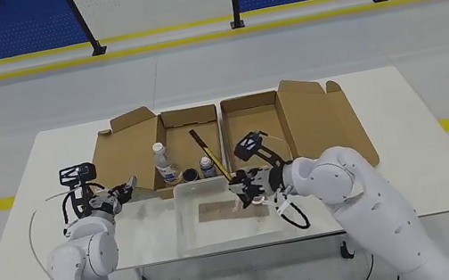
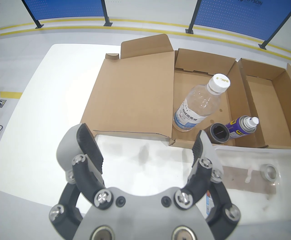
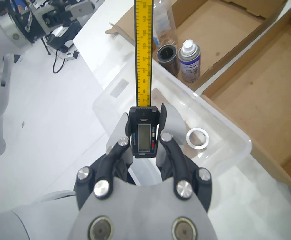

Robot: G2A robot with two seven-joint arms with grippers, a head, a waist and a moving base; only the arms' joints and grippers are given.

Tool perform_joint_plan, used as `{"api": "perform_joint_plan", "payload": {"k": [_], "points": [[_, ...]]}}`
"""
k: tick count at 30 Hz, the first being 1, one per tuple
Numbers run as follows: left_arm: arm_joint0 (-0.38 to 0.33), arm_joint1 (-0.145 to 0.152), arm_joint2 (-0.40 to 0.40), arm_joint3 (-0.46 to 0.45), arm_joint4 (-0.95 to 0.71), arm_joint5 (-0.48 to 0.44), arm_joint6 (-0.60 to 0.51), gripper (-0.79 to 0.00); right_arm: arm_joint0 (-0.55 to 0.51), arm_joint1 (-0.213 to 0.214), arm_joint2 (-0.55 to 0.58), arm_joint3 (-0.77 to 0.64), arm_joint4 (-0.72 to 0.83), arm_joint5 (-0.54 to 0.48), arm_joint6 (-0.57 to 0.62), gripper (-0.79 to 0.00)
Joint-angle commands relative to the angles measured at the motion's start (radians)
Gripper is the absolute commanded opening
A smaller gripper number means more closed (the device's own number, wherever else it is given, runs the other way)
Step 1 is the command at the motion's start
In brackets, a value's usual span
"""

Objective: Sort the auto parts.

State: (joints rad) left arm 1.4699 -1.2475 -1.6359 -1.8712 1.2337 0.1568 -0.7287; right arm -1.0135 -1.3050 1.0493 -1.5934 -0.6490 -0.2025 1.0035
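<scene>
Spanning the scene in the top view, a smooth white rectangular surface [image 1: 411, 170] carries two shallow boxes of matte brown corrugated cardboard, side by side along its far half. The left box [image 1: 132, 152] has its flat lid folded out toward 9 o'clock. The right box [image 1: 322, 127] has its lid folded out toward 3 o'clock, and its tray shows bare cardboard. At 6 o'clock from the two trays, touching their near walls, sits a clear, glossy plastic bin [image 1: 183, 224] with rounded corners and a thick rim.

The right end effector [image 3: 145, 118] hangs over the bin, its ribbed black pads pressed against the black plastic head of a digital caliper [image 3: 143, 68]. The caliper's flat yellow ruled beam points toward 11 o'clock, past the bin's far rim. The left end effector [image 2: 142, 131] is at 9 o'clock from the bin, above bare surface, with its fingers spread wide and nothing between them.

Inside the left box's tray, along its 6 o'clock wall, three things stand upright. There is a clear ridged plastic bottle [image 2: 200, 104] with a white screw cap, a blue-and-yellow metal spray can [image 2: 241, 127] with a white nozzle, and between them a short dark metal sleeve [image 2: 219, 134], hollow, just beside the can.

A thin, bright metal ring [image 3: 197, 138] lies flat on the bin's floor, near the right end effector.
</scene>
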Motion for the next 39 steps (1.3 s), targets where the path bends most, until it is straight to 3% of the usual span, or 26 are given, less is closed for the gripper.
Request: {"api": "perform_joint_plan", "payload": {"k": [1,9,17,26,39], "points": [[0.0,0.0,0.0,0.0,0.0,0.0,0.0,0.0,0.013,0.001,0.011,-0.004,-0.021,0.034,-0.024,-0.785],[0.0,0.0,0.0,0.0,0.0,0.0,0.0,0.0,0.096,0.005,0.054,0.027,-0.139,0.151,-0.087,-0.785],[0.0,0.0,0.0,0.0,0.0,0.0,0.0,0.0,0.196,0.002,0.058,0.214,-0.217,0.189,-0.122,-0.785],[0.0,0.0,0.0,0.0,0.0,0.0,0.0,0.0,0.278,-0.023,0.008,0.433,-0.201,0.238,-0.174,-0.785],[0.0,0.0,0.0,0.0,0.0,0.0,0.0,0.0,0.338,-0.068,-0.077,0.644,-0.144,0.285,-0.21,-0.785]]}}
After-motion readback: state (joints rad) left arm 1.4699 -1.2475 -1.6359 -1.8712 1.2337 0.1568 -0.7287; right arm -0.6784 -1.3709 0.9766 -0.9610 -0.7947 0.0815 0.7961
